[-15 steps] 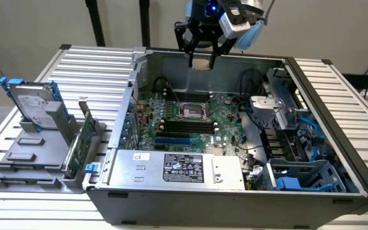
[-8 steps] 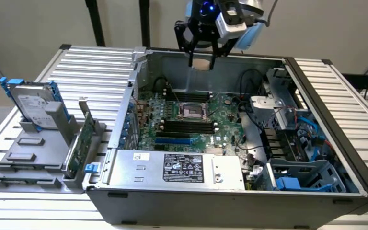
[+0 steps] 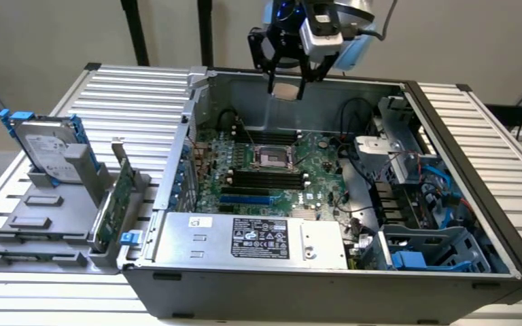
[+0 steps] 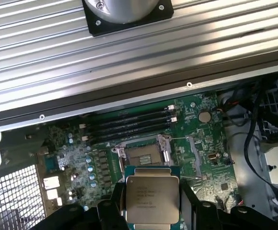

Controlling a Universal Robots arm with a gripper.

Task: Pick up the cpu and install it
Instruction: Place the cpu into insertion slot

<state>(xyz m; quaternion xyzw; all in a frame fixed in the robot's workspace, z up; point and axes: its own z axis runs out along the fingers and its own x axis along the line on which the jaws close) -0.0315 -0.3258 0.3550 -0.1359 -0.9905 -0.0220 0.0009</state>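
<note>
At the exterior view's left, the drive (image 3: 48, 146) and a card (image 3: 116, 193) stand in their rack (image 3: 25, 234) on the worktop (image 3: 125, 92), well apart from my work, and I leave them be. Next comes the open case (image 3: 334, 299), with the power box (image 3: 252, 238) along its near wall and the board (image 3: 311, 187) behind it. The socket (image 3: 270, 157) sits about mid-board. In the wrist view it looks uncovered, its frame open beside the memory slots (image 4: 129, 125).

My pincer (image 3: 287, 85) hangs high over the case's far wall, clenched on the cpu (image 3: 287, 92). The wrist view shows a finger (image 4: 114, 213) against each side edge, with the cpu's metal top facing the camera and lying about level. So the cpu is in the air, above and beyond the socket and not yet over it. In the wrist view the socket shows past the cpu's edge rather than beneath it.

As I judge it, carrying well means keeping the cpu flat, gripping firmly on the edges only, and squaring its sides to the socket frame while it is high. I think a tilt or a sideways drag near the contacts could bend them.

To the exterior view's right, the cables (image 3: 438, 178) and the blue cage (image 3: 424, 248) lie off my line, but near enough to mind.
</note>
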